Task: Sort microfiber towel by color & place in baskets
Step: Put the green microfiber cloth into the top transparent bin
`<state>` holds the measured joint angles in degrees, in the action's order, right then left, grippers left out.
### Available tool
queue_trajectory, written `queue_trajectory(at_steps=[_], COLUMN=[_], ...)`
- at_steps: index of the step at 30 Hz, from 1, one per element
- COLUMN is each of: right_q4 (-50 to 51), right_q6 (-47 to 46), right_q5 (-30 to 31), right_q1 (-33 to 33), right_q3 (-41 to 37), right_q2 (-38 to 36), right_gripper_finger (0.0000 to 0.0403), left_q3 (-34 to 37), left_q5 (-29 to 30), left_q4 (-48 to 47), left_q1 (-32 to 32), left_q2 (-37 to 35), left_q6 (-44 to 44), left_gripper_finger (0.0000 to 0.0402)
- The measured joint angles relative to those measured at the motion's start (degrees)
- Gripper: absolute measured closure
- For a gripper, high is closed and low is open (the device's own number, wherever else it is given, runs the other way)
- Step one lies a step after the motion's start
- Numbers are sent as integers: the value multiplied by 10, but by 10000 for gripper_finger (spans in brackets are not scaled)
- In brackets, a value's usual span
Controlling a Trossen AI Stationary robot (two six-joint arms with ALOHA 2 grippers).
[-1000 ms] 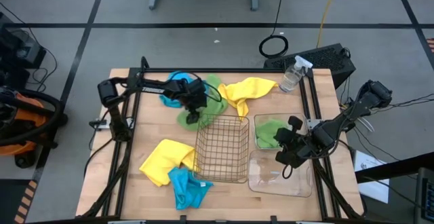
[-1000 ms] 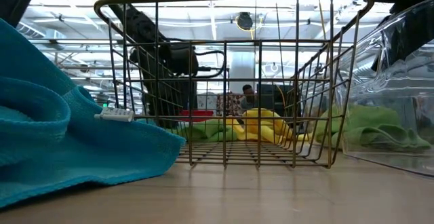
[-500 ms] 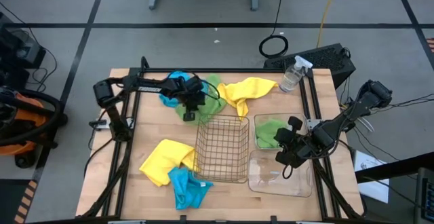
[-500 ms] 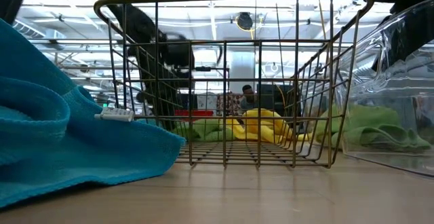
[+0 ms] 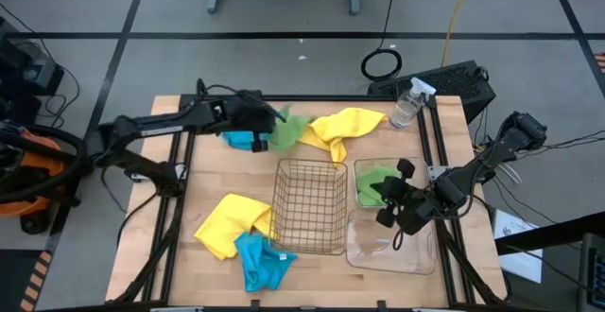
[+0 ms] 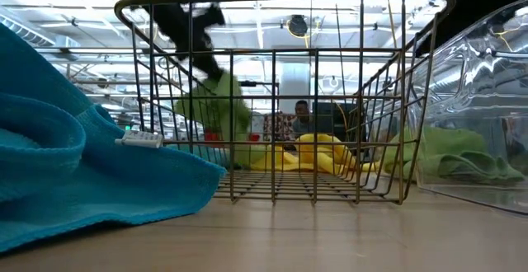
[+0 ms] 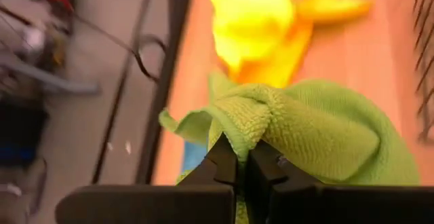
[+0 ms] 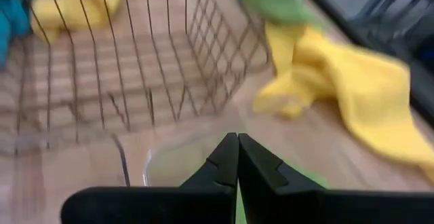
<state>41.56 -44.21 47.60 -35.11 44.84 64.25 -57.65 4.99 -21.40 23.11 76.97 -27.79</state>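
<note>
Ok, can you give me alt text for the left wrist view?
The left claw is shut on a fold of a green towel, which bunches up just past its fingers. Beyond it a yellow towel lies on the wooden table, with the table's dark edge and the floor off to one side.

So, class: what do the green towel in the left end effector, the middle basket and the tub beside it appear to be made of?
Green towel: soft microfiber-like cloth, matte, with a looped nubbly weave showing where the left end effector pinches it.
Middle basket: thin metal wire in an open grid, brownish with a slight sheen.
Tub: probably clear plastic, glossy; the table shows through it and its rim glints.
</note>
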Motion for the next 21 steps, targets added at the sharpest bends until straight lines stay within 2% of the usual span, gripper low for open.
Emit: queue_trajectory(at_steps=[5,8,16,21], right_q4=[-100,-171,-389,-561], right_q6=[84,147,306,402], right_q5=[43,52,54,44], right_q1=[16,30,98,158], right_q3=[0,0,0,0], right_q2=[3,12,79,129], right_gripper_finger=[400,384,299,246], left_q3=[0,0,0,0], left_q5=[0,0,-1,-2], left_q4=[35,57,134,200], left_q1=[-33,-56,-119,-148], left_q2=[-41,-50,-51,-51], left_q6=[0,-1,-1,-17], left_gripper_finger=[394,394,393,393])
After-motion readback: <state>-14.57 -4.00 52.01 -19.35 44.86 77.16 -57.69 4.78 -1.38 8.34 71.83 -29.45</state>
